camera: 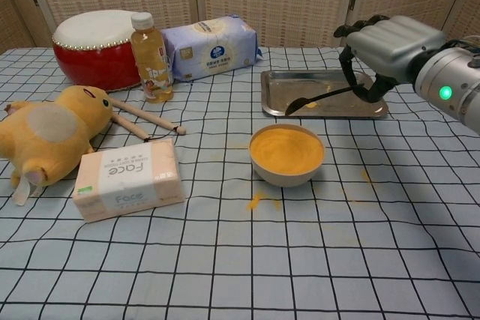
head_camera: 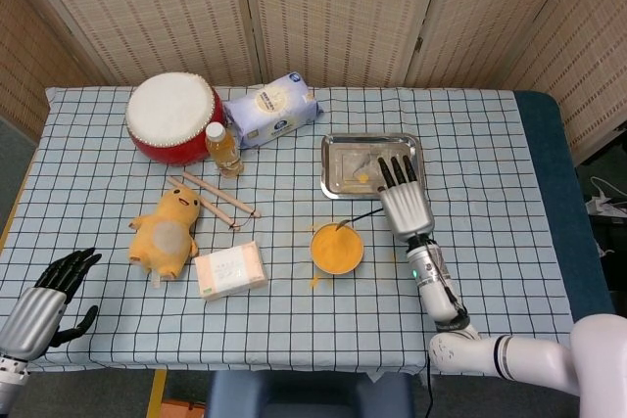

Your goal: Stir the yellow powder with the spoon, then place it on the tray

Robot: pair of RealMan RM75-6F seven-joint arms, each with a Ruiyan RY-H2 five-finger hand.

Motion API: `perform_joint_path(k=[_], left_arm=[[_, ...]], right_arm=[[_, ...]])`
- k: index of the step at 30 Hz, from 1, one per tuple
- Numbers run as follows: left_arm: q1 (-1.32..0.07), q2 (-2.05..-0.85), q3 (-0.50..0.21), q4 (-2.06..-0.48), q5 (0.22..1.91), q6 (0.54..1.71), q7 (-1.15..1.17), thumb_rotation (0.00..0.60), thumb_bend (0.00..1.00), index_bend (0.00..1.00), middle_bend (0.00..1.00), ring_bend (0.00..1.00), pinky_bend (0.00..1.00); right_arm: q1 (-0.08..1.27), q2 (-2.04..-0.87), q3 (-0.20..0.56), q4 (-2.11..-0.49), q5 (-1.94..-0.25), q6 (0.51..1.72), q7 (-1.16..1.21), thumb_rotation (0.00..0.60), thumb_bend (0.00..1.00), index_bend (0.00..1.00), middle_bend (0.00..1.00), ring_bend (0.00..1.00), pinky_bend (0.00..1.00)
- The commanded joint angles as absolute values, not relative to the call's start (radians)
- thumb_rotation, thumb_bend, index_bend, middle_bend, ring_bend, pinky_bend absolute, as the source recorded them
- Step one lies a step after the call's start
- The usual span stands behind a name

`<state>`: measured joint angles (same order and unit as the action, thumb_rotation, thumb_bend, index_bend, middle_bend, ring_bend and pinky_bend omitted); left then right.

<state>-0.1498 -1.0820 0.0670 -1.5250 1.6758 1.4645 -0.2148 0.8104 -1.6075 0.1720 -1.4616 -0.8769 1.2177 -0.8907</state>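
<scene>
Checked blue-and-white cloth covers the worktop point(head_camera: 490, 144), and at its near left corner, shown only by the head view, the left hand point(head_camera: 44, 296) hovers with its dark fingers point(head_camera: 73, 266) released and spread, holding nothing. Beyond it lie a tissue pack point(camera: 127, 179) and a yellow plush toy point(camera: 45, 133), with two wooden sticks point(camera: 146, 119) just past the toy. Well to the right of those, the bowl of yellow powder point(camera: 287, 154) stands with spilled powder specks on the cloth beside it. Only the chest view makes the grip plain: the right hand point(camera: 386, 46) has its fingers point(camera: 352, 61) curled around the handle of the dark spoon point(camera: 315, 99), whose bowl end hangs out to the left of the fingers, clear of the powder and over the back rim of the bowl. From the head view that hand shows only its back, right of the bowl, with its fingers over the near right part of the metal tray. Behind the sticks stand a juice bottle point(camera: 150, 58), a red drum point(camera: 94, 46) and a blue-white packet point(camera: 214, 46). Woven folding screens point(head_camera: 323, 7) close the room behind.
</scene>
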Motion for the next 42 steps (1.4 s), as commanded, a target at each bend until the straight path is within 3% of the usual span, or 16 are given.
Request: perform_joint_path(k=[1,9,14,16,17,19,21,24,27,30,33,35,39,42], left_arm=[[-0.152,-1.084,0.068,-1.522,1.673,1.457,-0.213,0.6,0.45,0.0,0.0,0.0,0.1],[-0.162,-1.086,0.064,-1.525,1.659,1.434,-0.206,0.6,0.45,0.0,0.0,0.0,0.1],[-0.169,-1.091,0.064,-1.52,1.653,1.417,-0.205,0.6,0.45,0.0,0.0,0.0,0.1],[-0.171,-1.091,0.064,-1.519,1.652,1.414,-0.205,0.6,0.45,0.0,0.0,0.0,0.1],[-0.171,-1.091,0.064,-1.518,1.651,1.413,-0.206,0.6,0.45,0.0,0.0,0.0,0.1],[-0.17,-1.091,0.063,-1.518,1.65,1.416,-0.209,0.6,0.45,0.0,0.0,0.0,0.1],[-0.169,-1.091,0.062,-1.516,1.649,1.419,-0.211,0.6,0.45,0.0,0.0,0.0,0.1],[-0.169,-1.092,0.063,-1.514,1.649,1.418,-0.212,0.6,0.45,0.0,0.0,0.0,0.1],[-0.169,-1.091,0.063,-1.516,1.649,1.419,-0.209,0.6,0.45,0.0,0.0,0.0,0.1],[-0.165,-1.091,0.059,-1.52,1.645,1.429,-0.202,0.6,0.45,0.0,0.0,0.0,0.11],[-0.155,-1.091,0.05,-1.529,1.628,1.444,-0.186,0.6,0.45,0.0,0.0,0.0,0.11],[-0.15,-1.092,0.043,-1.533,1.617,1.451,-0.176,0.6,0.45,0.0,0.0,0.0,0.11],[-0.14,-1.104,0.033,-1.536,1.608,1.471,-0.15,0.6,0.45,0.0,0.0,0.0,0.12],[-0.136,-1.107,0.032,-1.538,1.606,1.476,-0.125,0.6,0.45,0.0,0.0,0.0,0.12]], right_arm=[[0.851,-1.732,0.262,-1.229,-0.786,1.127,-0.813,0.6,0.61,0.86,0.05,0.0,0.0],[0.983,-1.951,0.357,-0.766,-0.718,0.939,-0.748,0.6,0.61,0.83,0.06,0.0,0.0],[1.051,-2.051,0.4,-0.54,-0.706,0.836,-0.707,0.6,0.61,0.7,0.06,0.0,0.0],[1.069,-2.07,0.421,-0.486,-0.693,0.791,-0.7,0.6,0.61,0.48,0.06,0.0,0.0],[1.074,-2.072,0.429,-0.471,-0.683,0.77,-0.708,0.6,0.6,0.31,0.05,0.0,0.0],[1.078,-2.062,0.447,-0.471,-0.664,0.741,-0.728,0.6,0.52,0.07,0.03,0.0,0.0],[1.066,-2.035,0.455,-0.511,-0.662,0.741,-0.728,0.6,0.4,0.0,0.0,0.0,0.0],[1.014,-1.951,0.447,-0.655,-0.685,0.794,-0.72,0.6,0.31,0.0,0.0,0.0,0.0],[0.926,-1.818,0.425,-0.911,-0.719,0.889,-0.719,0.6,0.28,0.0,0.0,0.0,0.0],[0.797,-1.643,0.378,-1.265,-0.796,1.026,-0.693,0.6,0.28,0.0,0.0,0.0,0.0],[0.633,-1.461,0.272,-1.6,-0.94,1.189,-0.643,0.6,0.28,0.0,0.0,0.0,0.0],[0.547,-1.384,0.193,-1.72,-1.032,1.269,-0.617,0.6,0.28,0.0,0.0,0.0,0.0],[0.385,-1.274,0.028,-1.858,-1.184,1.427,-0.597,0.6,0.28,0.0,0.0,0.0,0.0],[0.283,-1.253,-0.063,-1.859,-1.275,1.527,-0.571,0.6,0.28,0.0,0.0,0.0,0.0]])
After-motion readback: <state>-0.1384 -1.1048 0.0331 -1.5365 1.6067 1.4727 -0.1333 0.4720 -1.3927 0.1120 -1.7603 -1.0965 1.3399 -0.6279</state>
